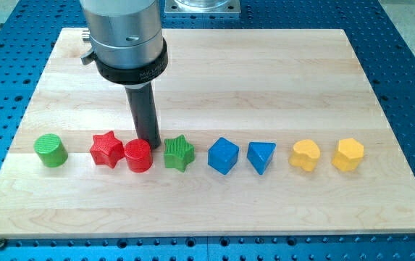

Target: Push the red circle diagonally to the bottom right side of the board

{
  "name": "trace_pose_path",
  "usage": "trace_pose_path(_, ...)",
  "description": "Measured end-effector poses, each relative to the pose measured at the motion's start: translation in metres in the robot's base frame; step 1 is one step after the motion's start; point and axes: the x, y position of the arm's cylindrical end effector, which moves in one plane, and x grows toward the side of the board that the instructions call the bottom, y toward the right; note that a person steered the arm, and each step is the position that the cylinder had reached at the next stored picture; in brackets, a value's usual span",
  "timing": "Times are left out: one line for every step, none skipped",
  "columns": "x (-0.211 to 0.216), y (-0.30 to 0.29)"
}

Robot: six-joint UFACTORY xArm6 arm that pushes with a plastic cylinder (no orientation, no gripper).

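The red circle is a short red cylinder in a row of blocks across the lower middle of the wooden board. It sits between the red star on its left and the green star on its right, touching or nearly touching the red star. My tip is at the end of the dark rod, just behind the red circle's upper right edge, between it and the green star.
A green cylinder lies at the view's left end of the row. Right of the green star lie a blue cube, a blue triangle, a yellow heart and a yellow hexagon. The arm's grey body hangs over the top left.
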Motion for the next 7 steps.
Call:
trace_pose_path(0.000, -0.001)
trace_pose_path(-0.009, -0.001)
trace_pose_path(-0.009, 0.001)
trace_pose_path(-0.020, 0.065)
trace_pose_path(-0.025, 0.124)
trace_pose_path(-0.029, 0.184)
trace_pose_path(-0.026, 0.118)
